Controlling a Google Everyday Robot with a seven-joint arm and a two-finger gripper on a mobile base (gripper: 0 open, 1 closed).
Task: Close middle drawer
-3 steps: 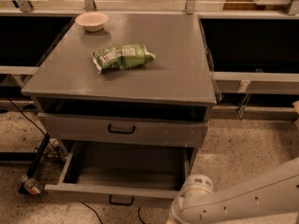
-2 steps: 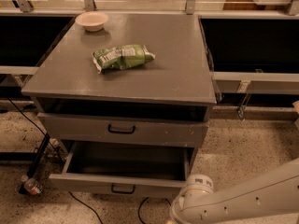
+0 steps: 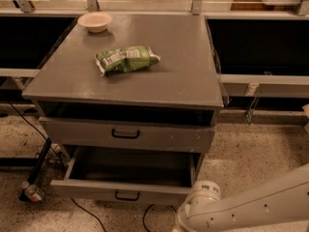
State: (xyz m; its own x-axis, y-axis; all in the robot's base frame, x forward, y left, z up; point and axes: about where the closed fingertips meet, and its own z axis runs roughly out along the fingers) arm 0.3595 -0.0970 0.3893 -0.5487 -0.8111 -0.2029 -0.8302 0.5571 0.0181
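The middle drawer [image 3: 126, 195] is a grey drawer with a low plain front and a small black handle. It stands pulled out from the grey cabinet [image 3: 159, 81], and its empty inside shows. My white arm [image 3: 241, 209] comes in from the lower right. Its rounded joint [image 3: 203, 195] lies just right of the drawer's front corner. My gripper is out of view, below the bottom edge of the picture near that corner.
Above the open drawer is another grey drawer front [image 3: 125, 133] with a black handle. A green snack bag [image 3: 126, 58] and a small pale bowl [image 3: 94, 21] sit on the cabinet top. A plastic bottle [image 3: 33, 192] and black cables [image 3: 82, 211] lie on the speckled floor at the left.
The middle drawer's front has slid inward toward the cabinet, so less of its inside shows. My arm's joint has stayed by its right front corner.
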